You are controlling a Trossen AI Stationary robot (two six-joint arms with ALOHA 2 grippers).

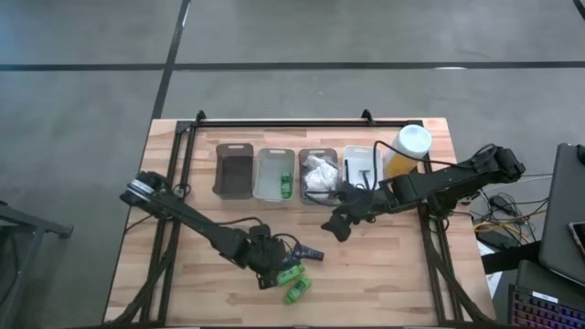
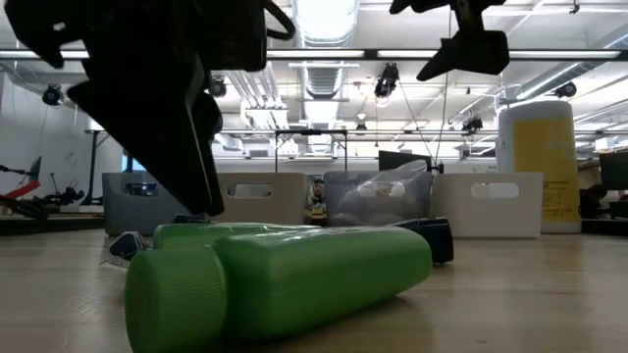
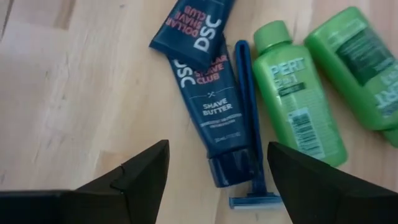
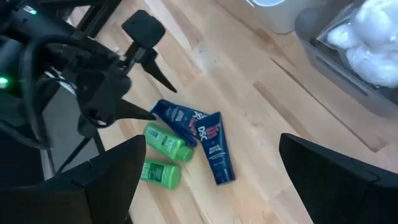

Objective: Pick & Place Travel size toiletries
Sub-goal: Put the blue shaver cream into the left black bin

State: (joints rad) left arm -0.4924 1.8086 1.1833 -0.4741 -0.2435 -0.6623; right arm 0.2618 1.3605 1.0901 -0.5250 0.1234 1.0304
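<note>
Left claw (image 3: 217, 168): part open, empty, low over dark blue plastic shave-butter tube (image 3: 214, 118) on wooden worktop (image 3: 74, 93); blue razor (image 3: 252, 124) and green bottles (image 3: 297, 102) beside. Straddle tube and razor. Right claw (image 1: 335, 225): open, empty, near trays.

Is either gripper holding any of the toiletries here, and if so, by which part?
Nothing is held. The left gripper hangs open over the dark shave butter tube; the right gripper is open and empty above the table.
</note>
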